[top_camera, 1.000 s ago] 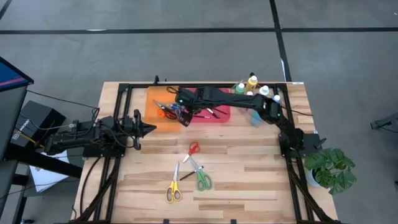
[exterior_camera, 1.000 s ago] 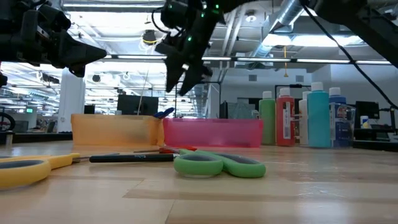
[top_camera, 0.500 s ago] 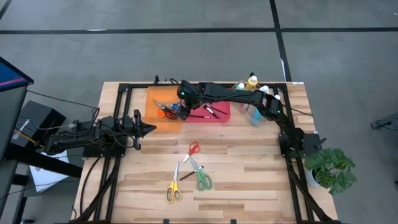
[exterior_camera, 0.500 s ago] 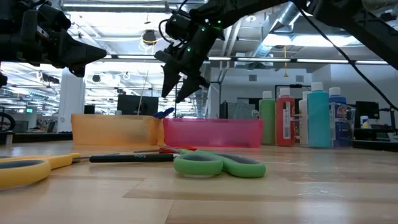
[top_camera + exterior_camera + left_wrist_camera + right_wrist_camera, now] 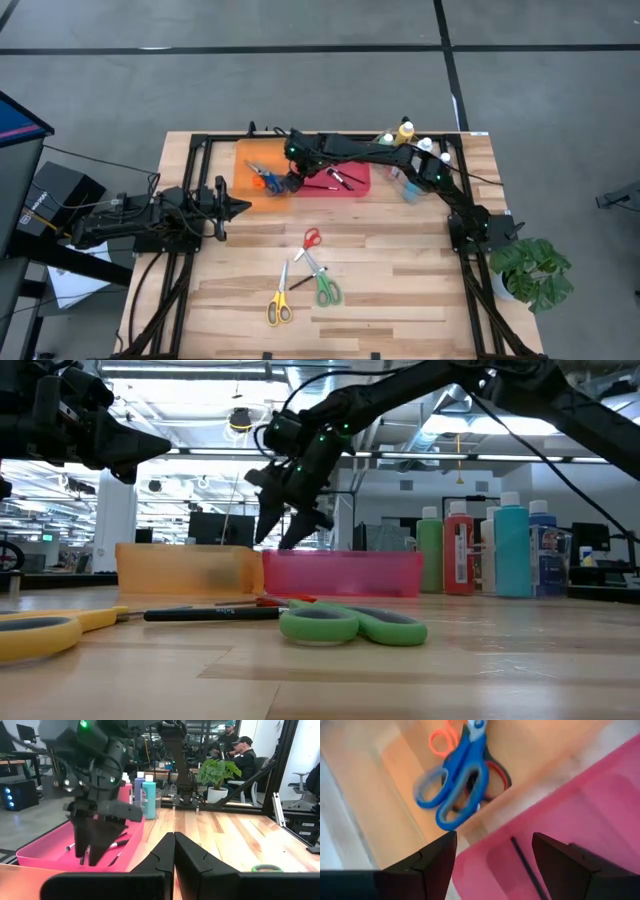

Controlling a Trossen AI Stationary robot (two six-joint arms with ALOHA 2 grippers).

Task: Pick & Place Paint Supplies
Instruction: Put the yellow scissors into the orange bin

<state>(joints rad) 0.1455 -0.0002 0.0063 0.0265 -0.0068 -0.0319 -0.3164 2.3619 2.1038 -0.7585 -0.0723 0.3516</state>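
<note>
The right gripper [image 5: 292, 182] hangs released and empty over the orange tray [image 5: 243, 158] – far from the table's scissors. The red scissors [image 5: 310, 240] lie nearest the trays, long axis roughly near–far; the left gripper [image 5: 243, 207] waits clenched.

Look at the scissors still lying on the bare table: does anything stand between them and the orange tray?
Nothing visible blocks the way. The red scissors, yellow scissors and green scissors lie on open wood in front of the orange tray. The right gripper, jaws open, hovers over the trays' shared edge, above table level.
</note>
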